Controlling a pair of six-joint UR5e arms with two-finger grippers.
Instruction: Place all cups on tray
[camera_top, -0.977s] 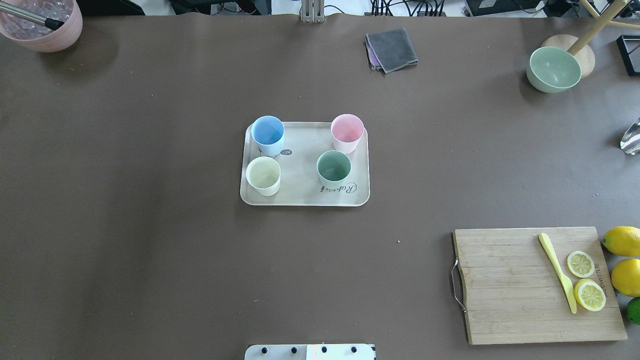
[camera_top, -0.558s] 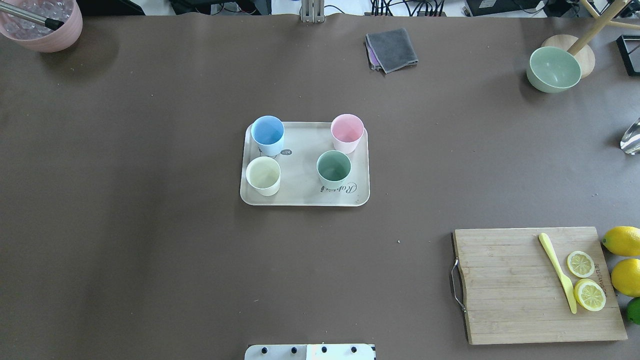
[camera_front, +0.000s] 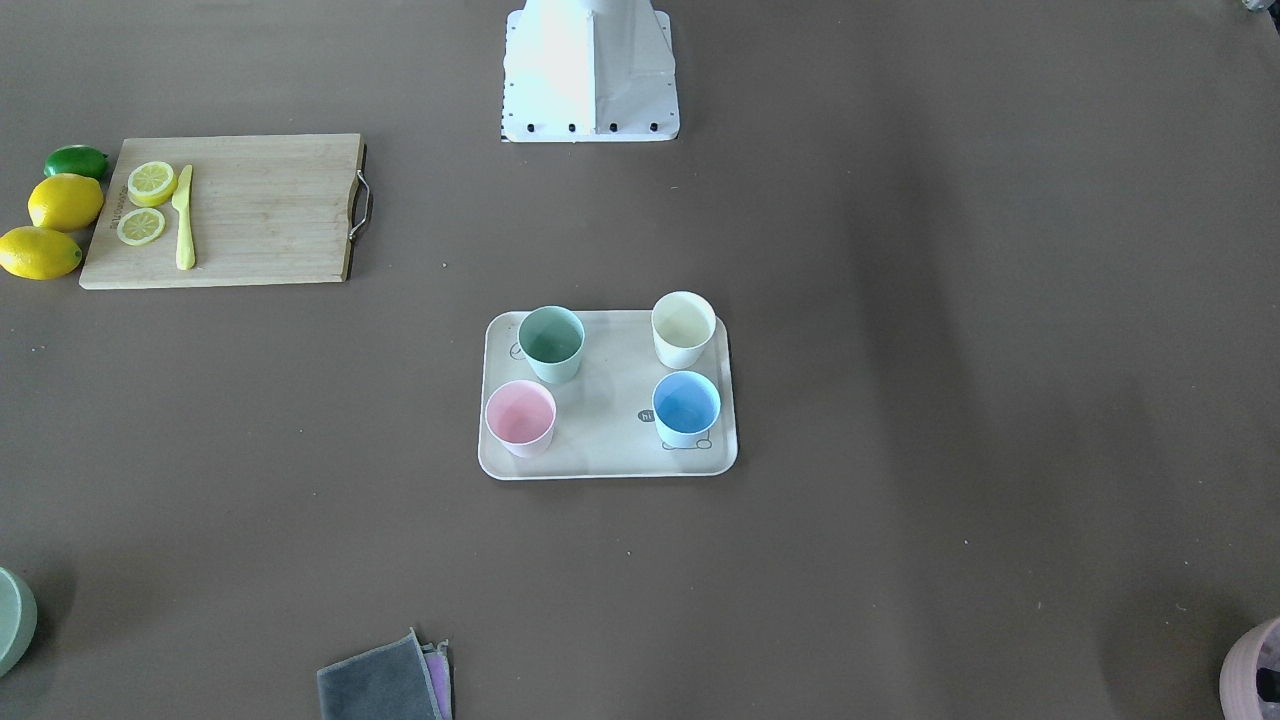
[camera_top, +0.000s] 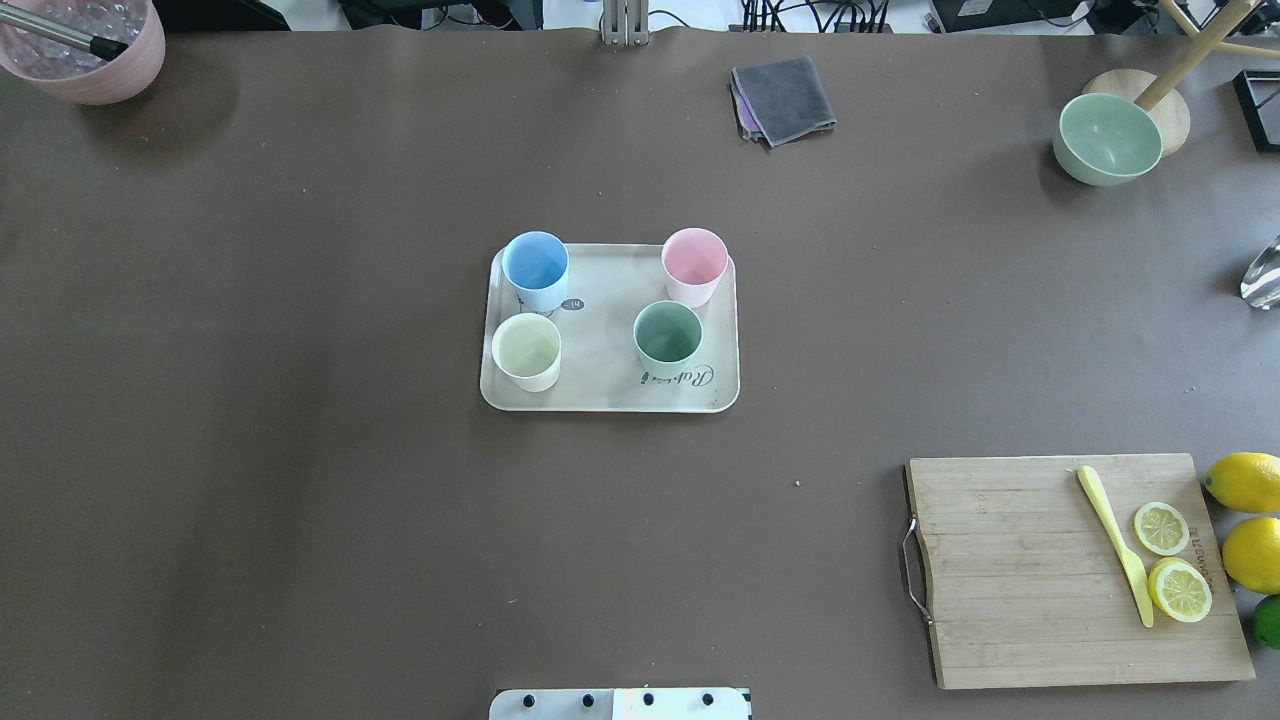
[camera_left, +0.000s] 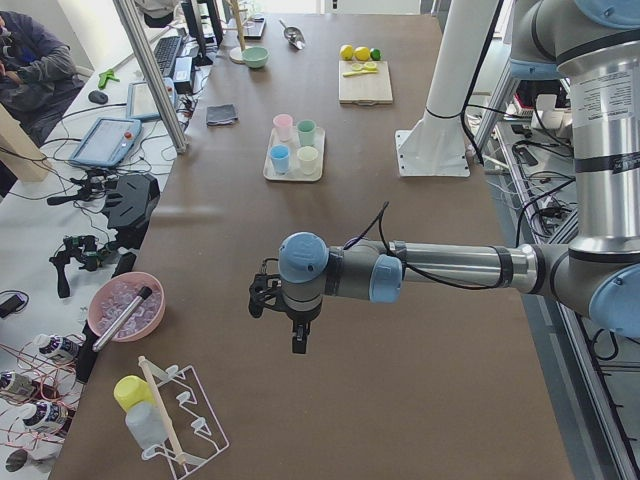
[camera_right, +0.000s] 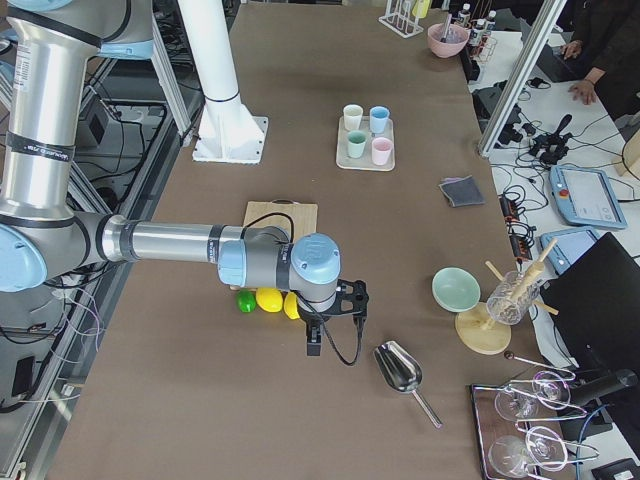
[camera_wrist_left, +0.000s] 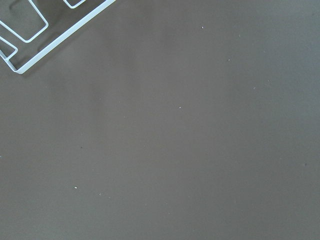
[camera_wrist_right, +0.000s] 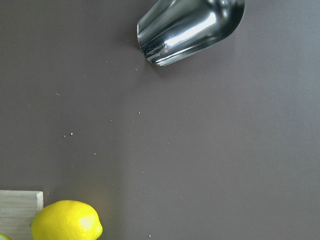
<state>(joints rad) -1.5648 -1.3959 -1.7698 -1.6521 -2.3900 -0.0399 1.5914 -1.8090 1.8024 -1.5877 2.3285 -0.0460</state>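
The beige tray lies mid-table with all four cups standing upright on it: light blue cup, pink cup, cream-white cup and mint green cup. The front-facing view shows the same tray and cups. My left gripper hangs over bare table far from the tray, seen only in the exterior left view. My right gripper hovers near the lemons, seen in the exterior right view. I cannot tell whether either is open or shut.
A wooden cutting board with lemon slices and a yellow knife sits at the near right, lemons beside it. A grey cloth, green bowl and pink bowl lie at the back. A metal scoop lies below the right wrist, a wire rack below the left.
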